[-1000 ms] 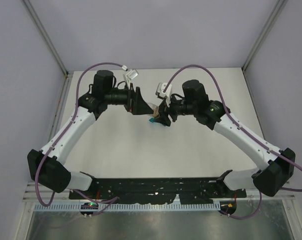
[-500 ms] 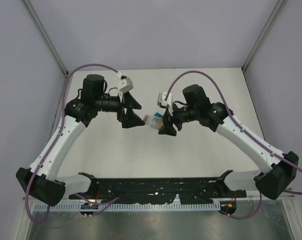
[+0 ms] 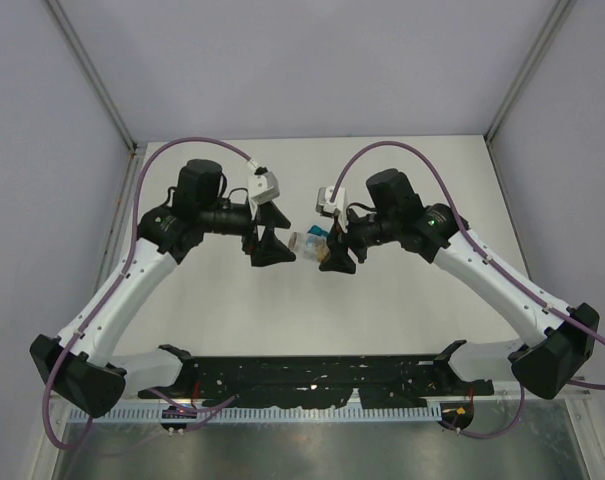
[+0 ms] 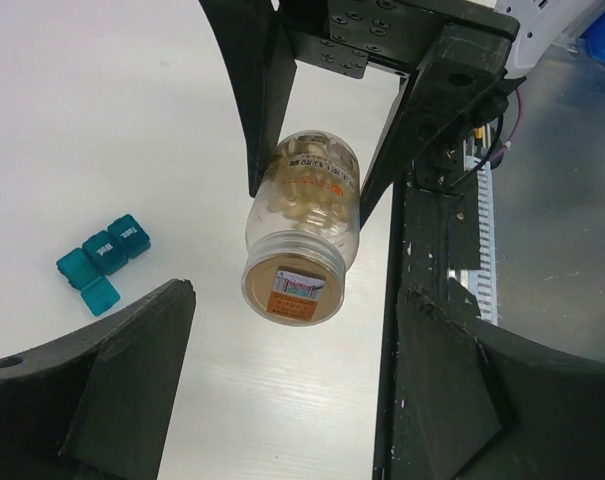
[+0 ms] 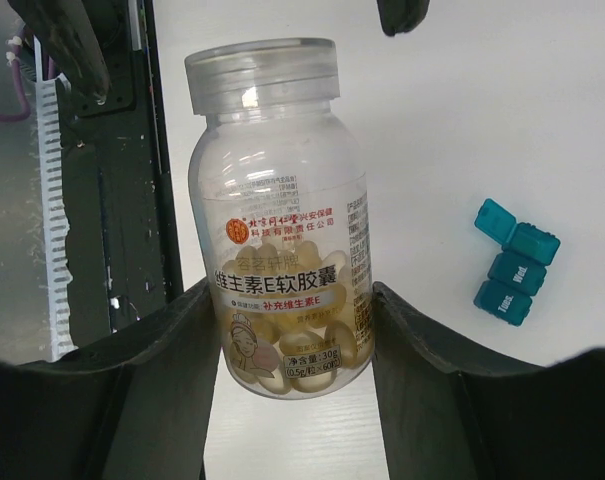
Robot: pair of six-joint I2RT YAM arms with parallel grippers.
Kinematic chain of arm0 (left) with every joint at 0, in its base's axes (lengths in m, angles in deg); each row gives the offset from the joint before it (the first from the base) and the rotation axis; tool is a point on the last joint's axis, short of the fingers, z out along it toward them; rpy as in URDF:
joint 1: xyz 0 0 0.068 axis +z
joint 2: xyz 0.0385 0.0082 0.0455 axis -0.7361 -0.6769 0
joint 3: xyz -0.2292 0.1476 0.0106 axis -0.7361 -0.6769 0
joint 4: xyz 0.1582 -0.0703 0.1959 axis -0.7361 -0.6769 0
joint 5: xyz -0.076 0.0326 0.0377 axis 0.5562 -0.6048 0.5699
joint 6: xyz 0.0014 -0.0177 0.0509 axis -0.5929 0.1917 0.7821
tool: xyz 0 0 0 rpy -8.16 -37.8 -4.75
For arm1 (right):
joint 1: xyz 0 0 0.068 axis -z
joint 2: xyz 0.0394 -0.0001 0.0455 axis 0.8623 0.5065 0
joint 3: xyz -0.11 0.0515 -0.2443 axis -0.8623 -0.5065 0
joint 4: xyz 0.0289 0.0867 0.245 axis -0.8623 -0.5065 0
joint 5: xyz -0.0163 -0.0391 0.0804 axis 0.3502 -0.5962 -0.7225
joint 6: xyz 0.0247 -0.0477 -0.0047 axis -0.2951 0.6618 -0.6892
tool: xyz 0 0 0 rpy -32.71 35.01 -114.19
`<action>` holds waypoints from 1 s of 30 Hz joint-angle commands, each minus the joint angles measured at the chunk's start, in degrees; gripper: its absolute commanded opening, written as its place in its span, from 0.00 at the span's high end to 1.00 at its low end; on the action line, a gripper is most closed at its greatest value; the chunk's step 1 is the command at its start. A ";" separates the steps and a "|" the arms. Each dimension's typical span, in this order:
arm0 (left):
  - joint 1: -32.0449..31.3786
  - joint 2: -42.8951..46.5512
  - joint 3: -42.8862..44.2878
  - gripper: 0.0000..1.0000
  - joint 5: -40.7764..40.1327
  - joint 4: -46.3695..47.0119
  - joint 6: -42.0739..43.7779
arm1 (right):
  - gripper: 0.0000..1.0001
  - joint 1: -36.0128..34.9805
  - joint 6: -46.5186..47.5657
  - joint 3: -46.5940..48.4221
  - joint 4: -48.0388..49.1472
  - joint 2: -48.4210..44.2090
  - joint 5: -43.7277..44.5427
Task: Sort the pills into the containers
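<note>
My right gripper is shut on a clear vial and holds it on its side above the table. The cap is on and faces my left gripper. The pills are pale yellow capsules inside the vial. My left gripper is open and empty, a short gap from the cap. The teal containers strip lies on the table below, one lid raised. In the top view the strip is partly hidden.
A black slotted rail runs along the near edge between the arm bases, and it also shows in the left wrist view. Grey walls and metal posts close in the white table on three sides.
A second ago both grippers met at the vial. The left gripper drew back to the left, then came a little nearer again. The right gripper kept hold of the vial.
</note>
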 commanded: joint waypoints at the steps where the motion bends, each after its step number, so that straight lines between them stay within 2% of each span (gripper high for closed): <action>1: -1.27 -1.08 -0.09 0.16 -1.40 3.69 0.74 | 0.94 -0.30 -0.23 3.12 0.92 -0.85 -0.41; 6: -1.98 -3.01 0.35 0.26 -1.31 4.39 -0.40 | 0.94 -0.30 -0.32 2.86 0.92 -0.68 -0.50; 11: -2.16 -4.50 0.71 0.49 -0.26 5.89 -3.39 | 0.94 -0.30 -0.59 2.59 1.54 -0.94 0.12; 16: -2.16 -5.91 0.79 0.95 0.10 7.82 -8.65 | 0.95 -0.30 -2.17 1.89 4.34 -1.47 4.68; 17: -2.16 -6.17 0.71 1.00 -0.17 8.52 -10.15 | 0.94 -0.30 -2.52 1.89 4.70 -1.64 6.43; 27: -1.45 -8.81 0.62 1.00 -3.77 14.50 -32.81 | 0.94 -1.44 -3.58 0.49 13.13 -3.22 22.51; 30: -1.01 -8.90 0.44 1.00 -6.49 15.38 -37.22 | 0.94 -2.23 -3.84 -0.75 15.86 -4.01 27.61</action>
